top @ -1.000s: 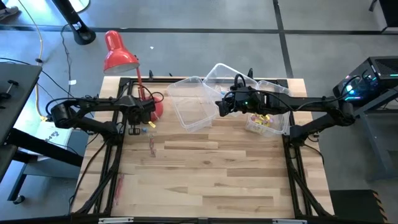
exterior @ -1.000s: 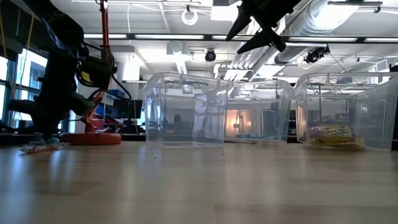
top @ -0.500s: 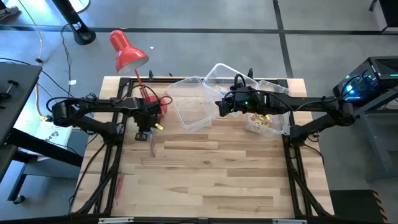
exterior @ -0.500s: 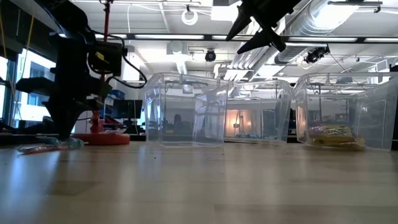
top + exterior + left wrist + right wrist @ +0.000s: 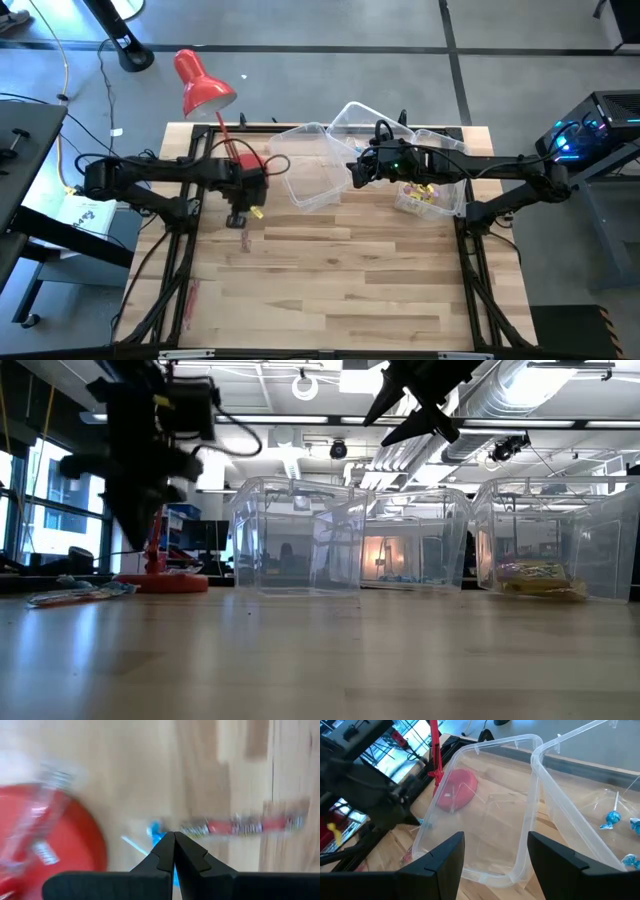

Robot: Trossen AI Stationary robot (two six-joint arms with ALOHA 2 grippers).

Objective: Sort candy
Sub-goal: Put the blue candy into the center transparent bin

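Near the table's (image 5: 330, 290) back left corner, my left gripper (image 5: 240, 214) hangs above the wood beside the lamp's (image 5: 203, 85) red base, its fingers pressed together with nothing between them. From my left wrist I see, past the closed tips, a blue candy (image 5: 156, 830) on a thin stick and a slim red stick candy (image 5: 245, 826) lying on the boards next to the base; from overhead the red stick (image 5: 244, 236) shows only as a faint mark below that gripper. Another red stick (image 5: 190, 300) lies near the left edge, toward the front.

My right gripper (image 5: 353, 173) hovers over the rim of the left bin (image 5: 305, 165) at the back edge, fingers half open and empty. My right wrist looks down into that bin and finds it bare, and it catches blue candies (image 5: 612, 818) on the floor of the middle bin (image 5: 580, 785). The level view shows yellow packets (image 5: 538, 578) heaped in the right bin (image 5: 560, 540) and loose candy (image 5: 80, 594) on the wood at the left.
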